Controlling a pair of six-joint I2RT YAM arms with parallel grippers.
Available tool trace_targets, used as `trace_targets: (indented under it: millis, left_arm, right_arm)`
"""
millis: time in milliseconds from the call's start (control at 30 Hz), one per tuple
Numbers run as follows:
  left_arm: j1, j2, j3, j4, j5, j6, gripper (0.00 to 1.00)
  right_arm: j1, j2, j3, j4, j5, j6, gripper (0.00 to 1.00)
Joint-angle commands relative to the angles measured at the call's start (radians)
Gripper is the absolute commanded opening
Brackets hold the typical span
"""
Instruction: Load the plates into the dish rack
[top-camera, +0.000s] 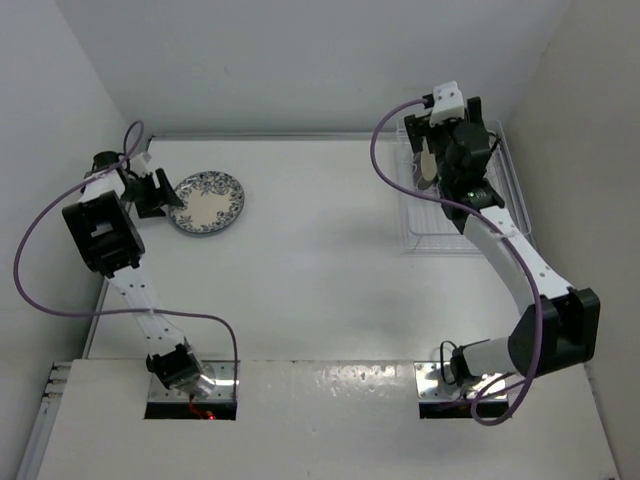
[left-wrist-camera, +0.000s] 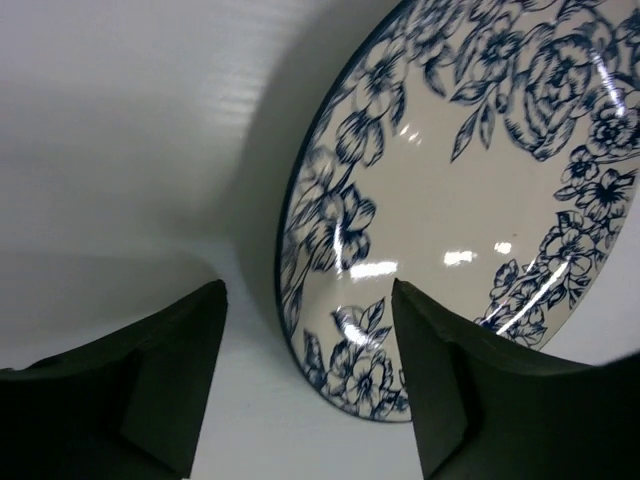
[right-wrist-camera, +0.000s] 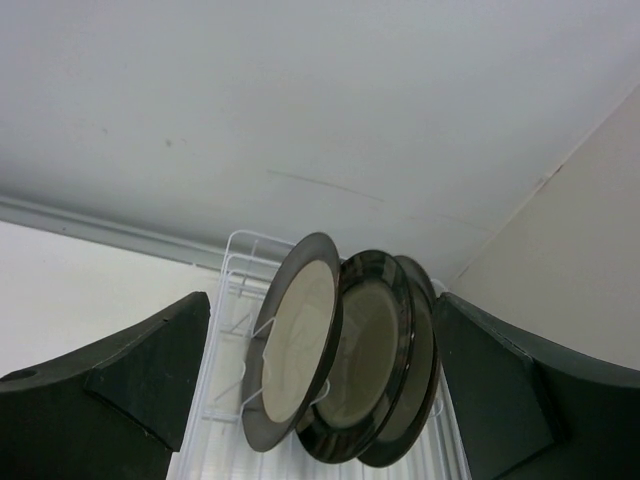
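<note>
The white plate with a blue floral rim (top-camera: 208, 203) lies flat on the table at the far left. My left gripper (top-camera: 166, 195) is open at its left edge. In the left wrist view the plate's rim (left-wrist-camera: 360, 390) sits between the open fingers of the left gripper (left-wrist-camera: 310, 300), not gripped. Three dark-rimmed cream plates (right-wrist-camera: 300, 340) stand upright side by side in the white wire dish rack (right-wrist-camera: 225, 320). My right gripper (right-wrist-camera: 320, 300) is open and empty, hovering above them over the rack (top-camera: 430, 236).
White walls close in the table at the back and both sides. The rack stands in the far right corner against the right wall (right-wrist-camera: 570, 250). The arm bases (top-camera: 190, 375) sit at the near edge.
</note>
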Motion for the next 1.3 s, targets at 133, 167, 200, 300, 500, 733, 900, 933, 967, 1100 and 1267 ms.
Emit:
trace_targets:
  millis: [133,167,200,300,500,733,900,933,967,1100,1267]
  left_arm:
    - [-0.047,0.191,0.060,-0.022,0.039,0.005,0.55]
    - [-0.047,0.205,0.081,-0.036,0.053,0.017,0.52]
    - [-0.047,0.214,0.097,-0.036,0.067,0.017,0.43]
    - [-0.047,0.244,0.149,-0.051,0.099,0.038,0.01]
    - [-0.056,0.219,0.158,-0.082,0.233,0.098,0.00]
    - [-0.271,-0.125,0.146,-0.126,0.153,0.380,0.00]
    - [-0.381,-0.304,0.172,-0.137,0.257,0.469,0.00]
    - [-0.400,-0.315,0.181,-0.148,0.268,0.469,0.00]
    - [-0.433,-0.315,0.181,-0.148,0.279,0.469,0.00]
    - [-0.518,-0.354,0.206,-0.198,0.311,0.482,0.00]
    - [-0.590,-0.375,0.234,-0.254,0.351,0.514,0.00]
  right_arm:
    - [0.011,-0.125,-0.014,0.158,0.024,-0.025,0.92]
    - [0.011,-0.129,-0.014,0.166,0.026,-0.025,0.92]
    - [0.014,-0.132,-0.014,0.167,0.027,-0.027,0.92]
    - [0.016,-0.142,-0.009,0.166,0.030,-0.024,0.92]
    - [0.043,-0.158,-0.025,0.140,0.043,-0.024,0.92]
    - [0.043,-0.086,0.132,-0.349,-0.494,0.018,0.94]
    - [0.048,0.072,0.257,-0.529,-0.847,0.134,0.94]
    - [0.049,0.118,0.274,-0.529,-0.896,0.157,0.94]
    - [0.057,0.137,0.277,-0.511,-0.940,0.200,0.92]
    - [0.094,0.245,0.265,-0.407,-1.017,0.317,0.88]
    - [0.166,0.305,0.277,-0.402,-0.993,0.277,0.88]
